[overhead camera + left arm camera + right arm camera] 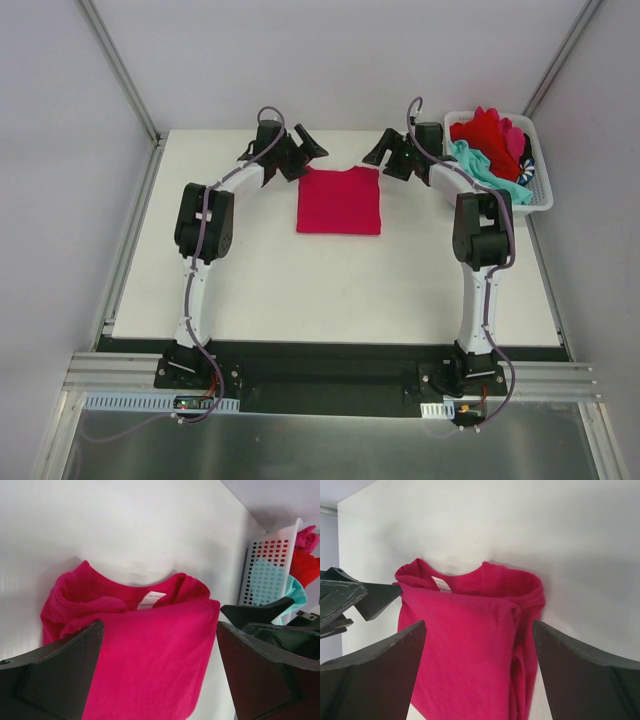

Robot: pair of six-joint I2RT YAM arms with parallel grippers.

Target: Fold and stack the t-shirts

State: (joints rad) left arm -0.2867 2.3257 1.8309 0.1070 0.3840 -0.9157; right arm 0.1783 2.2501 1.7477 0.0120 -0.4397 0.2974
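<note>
Folding day on the bench (300, 290): we are looking at the magenta t-shirt (338, 202) lying as a neat rectangle toward the far middle of the bench, collar edge away from the arm bases, with its white label (151, 599) showing inside the neck. The left hand (311, 141) and the right hand (377, 147) are hovering at the shirt's two far corners. Each wrist view shows its own fingers (60, 675) spread wide with nothing between them and the cloth lying flat below. One tip of each hand is sitting just beside a collar corner, but we cannot tell whether either is touching it.

We are reading this as the close of the first fold: the shirt looks finished, though the layers near the neck are bunching a little on one side. At the far right, the white basket (543, 192) is holding the rest of the pile, a red t-shirt (485, 130) heaped on top and a teal t-shirt (482, 165) spilling toward the bench.

The next move, as we are judging it, calls for lifting both hands clear without dragging the collar. The right hand, being nearest, would then reach into the basket for one garment alone.
</note>
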